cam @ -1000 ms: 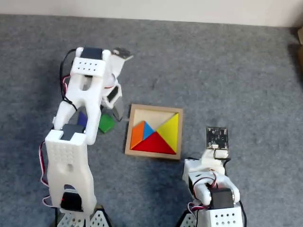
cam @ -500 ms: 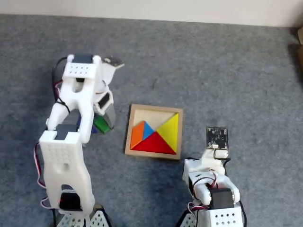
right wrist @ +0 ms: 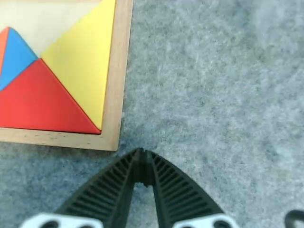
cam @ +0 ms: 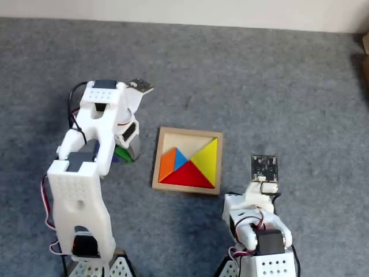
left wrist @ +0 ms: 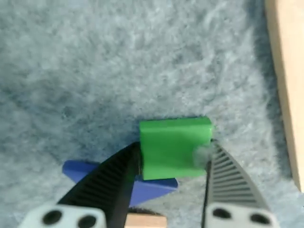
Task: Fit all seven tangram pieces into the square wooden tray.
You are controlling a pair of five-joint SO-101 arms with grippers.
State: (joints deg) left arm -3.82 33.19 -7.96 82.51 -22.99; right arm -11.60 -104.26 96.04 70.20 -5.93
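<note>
I am on the pickup of what I take to be the fifth piece: my left gripper is narrowed onto the green square block, a finger pressed to each of two opposite sides, on the grey carpeted table just off the left edge of the square wooden tray. The block is thick, flat-faced and bright, with crisp edges, and it overlaps a dark blue flat piece lying under it; I cannot tell whether it has left the carpet. Inside the tray sit an orange piece, a small light blue triangle, a big red triangle and a big yellow triangle, with bare wood along the far edge and far left corner. Next, I judge, I must lift straight up so the blue piece is not dragged, carry over the rim, and turn the block to match that gap. My right gripper is closed on nothing, parked near the tray's near right corner
</note>
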